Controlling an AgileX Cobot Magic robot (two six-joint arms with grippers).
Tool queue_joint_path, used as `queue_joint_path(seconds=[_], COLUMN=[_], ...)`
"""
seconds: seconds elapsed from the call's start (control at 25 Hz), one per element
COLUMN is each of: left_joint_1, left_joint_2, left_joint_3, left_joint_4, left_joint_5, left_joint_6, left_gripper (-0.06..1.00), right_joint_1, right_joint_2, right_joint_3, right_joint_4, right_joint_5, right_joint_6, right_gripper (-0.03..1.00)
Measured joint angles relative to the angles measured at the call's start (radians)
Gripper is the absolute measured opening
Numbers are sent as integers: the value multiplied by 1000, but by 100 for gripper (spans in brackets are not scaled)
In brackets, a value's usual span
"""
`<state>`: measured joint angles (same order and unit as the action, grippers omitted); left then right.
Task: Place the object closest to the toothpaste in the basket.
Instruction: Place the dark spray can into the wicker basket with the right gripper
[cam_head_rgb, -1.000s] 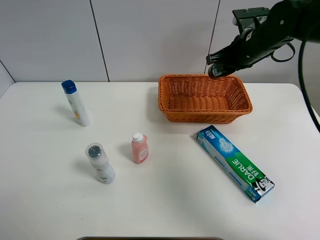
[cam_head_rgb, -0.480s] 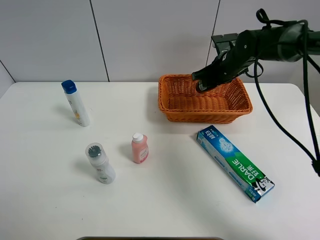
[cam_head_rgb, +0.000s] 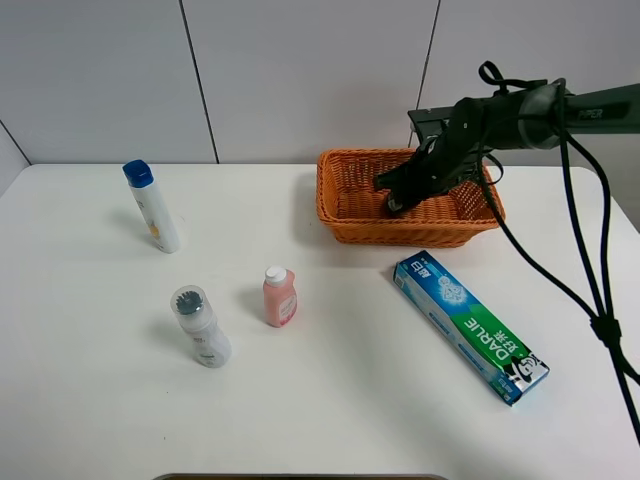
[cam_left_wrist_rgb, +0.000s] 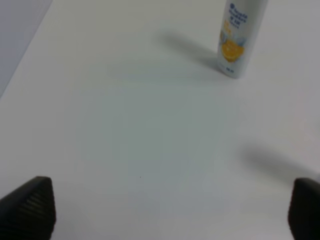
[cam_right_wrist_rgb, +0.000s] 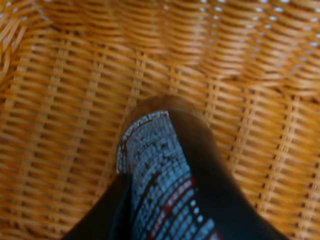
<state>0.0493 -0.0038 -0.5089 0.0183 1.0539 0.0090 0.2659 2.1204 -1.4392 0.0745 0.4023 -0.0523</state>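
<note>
While the right fingers (cam_head_rgb: 402, 188) grip a dark bottle (cam_right_wrist_rgb: 165, 165) inside the basket (cam_head_rgb: 420, 232), the left fingers (cam_left_wrist_rgb: 30, 207) (wide apart) hang over the worktop (cam_left_wrist_rgb: 150, 125).

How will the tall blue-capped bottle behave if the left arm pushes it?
The blue-capped bottle stands upright, tall over a narrow base, so a push near the cap would probably tip it. Its smooth rounded body looks like plastic, so it may slip when gripped and could roll on the table once down.
</note>
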Motion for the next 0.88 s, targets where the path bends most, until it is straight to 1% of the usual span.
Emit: queue_joint_path(seconds=[0.88], left_joint_1=[0], left_joint_2=[0], left_joint_3=[0], left_joint_4=[-1], left_joint_5=[0], left_joint_6=[0], left_gripper=[94], right_joint_1=[7], right_joint_2=[5], right_joint_3=[-6], right_joint_4=[-1], right_joint_5=[3], right_joint_6=[-4], right_gripper=[36])
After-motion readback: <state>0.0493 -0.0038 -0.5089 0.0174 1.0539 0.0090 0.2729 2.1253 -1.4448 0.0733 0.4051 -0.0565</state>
